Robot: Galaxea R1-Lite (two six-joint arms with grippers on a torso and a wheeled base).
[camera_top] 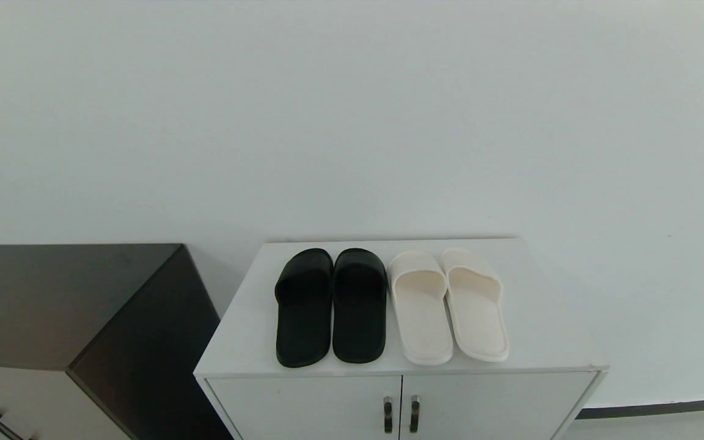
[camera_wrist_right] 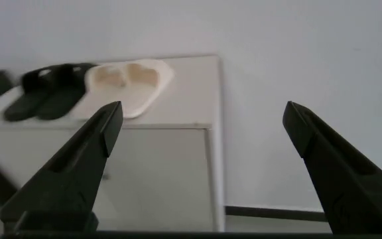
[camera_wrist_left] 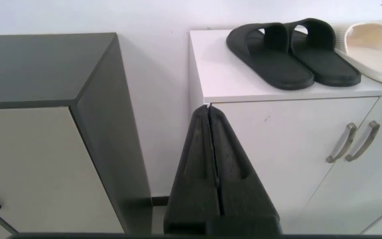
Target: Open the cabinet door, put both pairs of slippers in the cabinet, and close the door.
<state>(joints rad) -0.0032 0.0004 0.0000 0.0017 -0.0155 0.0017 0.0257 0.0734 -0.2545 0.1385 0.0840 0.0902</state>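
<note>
Head view looks down on a low white cabinet [camera_top: 242, 330] with a flat, smooth, matte top and straight square edges. Both pairs stand on this top side by side, toes toward the plain pale wall [camera_top: 352, 122] and heels near the front edge. The black slippers [camera_top: 321, 311] are on the robot's left and the cream slippers [camera_top: 431, 311] on its right. Both pairs are slides with one broad rounded band over the front and a long oval sole, and the material looks moulded and rubber-like. The two pairs lie just beside each other; whether they touch, I cannot tell.

Under the top, the two flat doors [camera_top: 303, 406] are closed and meet in the middle. Each door carries a slim, bow-shaped metal handle; the handles [camera_top: 387, 414] stand upright close to the seam.

Left wrist view shows the left gripper [camera_wrist_left: 209, 116] before the cabinet's left front corner and apart from it. Its black jaws are pressed together into one wedge with only a thin line between them, and their surface is finely grained.

Right wrist view shows the right gripper [camera_wrist_right: 203, 113] with two tapered, pointed black jaws spread wide, pinching nothing.

A dark cabinet [camera_top: 52, 299] with a pale front stands near, on the left.
</note>
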